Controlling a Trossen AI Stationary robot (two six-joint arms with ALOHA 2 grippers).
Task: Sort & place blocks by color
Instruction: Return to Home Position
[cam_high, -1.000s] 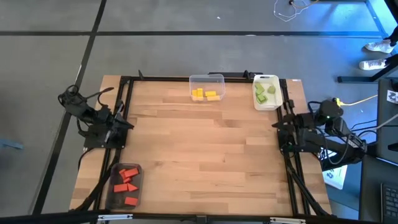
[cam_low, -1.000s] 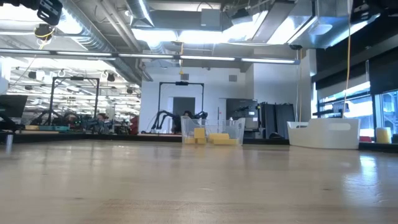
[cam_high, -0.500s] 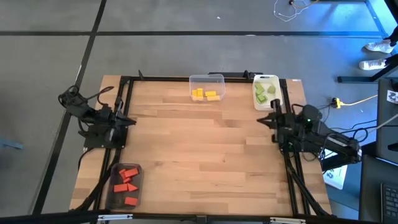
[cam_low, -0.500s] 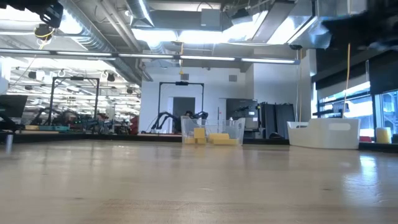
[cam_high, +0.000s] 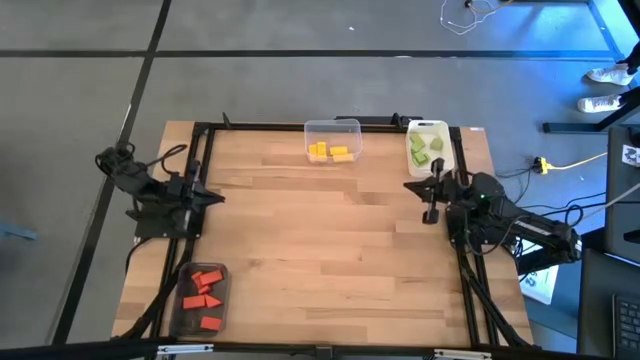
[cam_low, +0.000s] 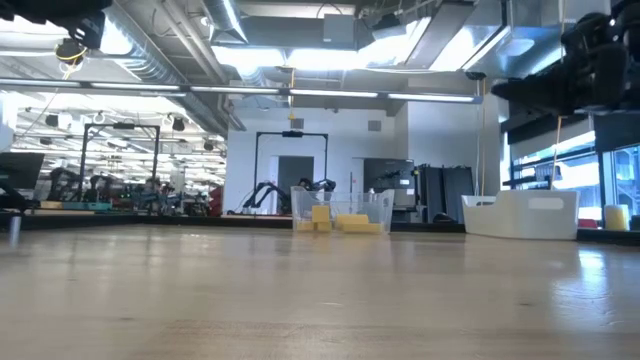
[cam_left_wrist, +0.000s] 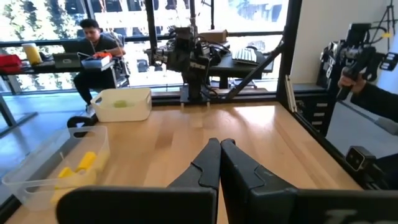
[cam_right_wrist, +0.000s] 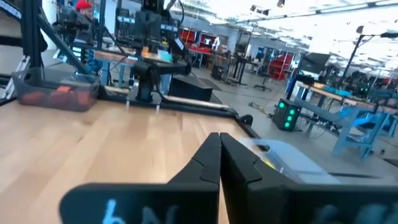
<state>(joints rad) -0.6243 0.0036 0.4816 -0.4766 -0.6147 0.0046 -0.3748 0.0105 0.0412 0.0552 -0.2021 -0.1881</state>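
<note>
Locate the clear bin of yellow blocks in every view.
High view: clear bin at the table's far edge, mid-width.
Low view: clear bin dead centre, on the far edge.
Left wrist view: clear bin close by, at the table's edge.
Right wrist view: a blurred clear shape, probably it.
Landmark: the white tray beside it, absent only from the right wrist view.

Wooden table (cam_high: 330, 250), clear bin (cam_high: 332, 123) (far edge), whitish tray (cam_high: 427, 173) beside, seemingly dark bin (cam_high: 177, 300) near corner
</note>
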